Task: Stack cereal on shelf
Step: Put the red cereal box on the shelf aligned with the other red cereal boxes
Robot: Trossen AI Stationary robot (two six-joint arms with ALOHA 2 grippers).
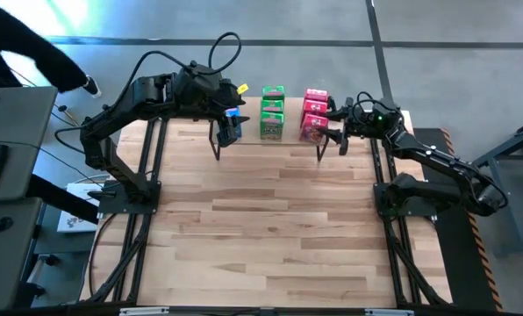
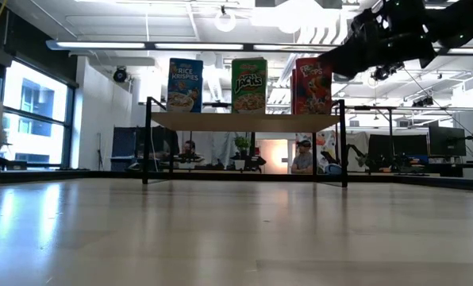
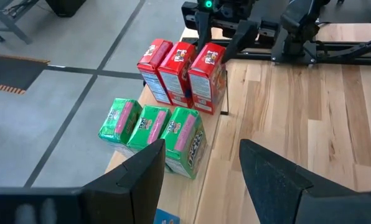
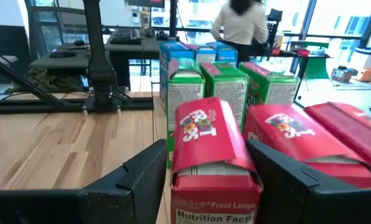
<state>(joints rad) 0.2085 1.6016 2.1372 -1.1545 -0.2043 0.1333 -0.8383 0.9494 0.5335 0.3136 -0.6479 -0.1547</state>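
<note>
Cardboard was the material of all the cereal boxes, so they looked light, stiff along the edges and easy to dent on the wide printed faces. They stood upright on the shelf (image 1: pixel 288 140) at the far side of the bench (image 1: pixel 261 228), in three rows: blue boxes (image 1: pixel 233 121), green boxes (image 1: pixel 272 112) and red boxes (image 1: pixel 314 114). The right tool (image 4: pixel 204 180) had its fingers apart on both sides of the nearest red box (image 4: pixel 211 155), not clamped on it. I judged that a hold across the two narrow sides, near the middle of the height, would be the safest, with a gentle squeeze, because the smooth print could slip and the neighbours stood just beside. The left tool (image 3: pixel 201 177) hung above the blue end, fingers apart, holding nothing.
</note>
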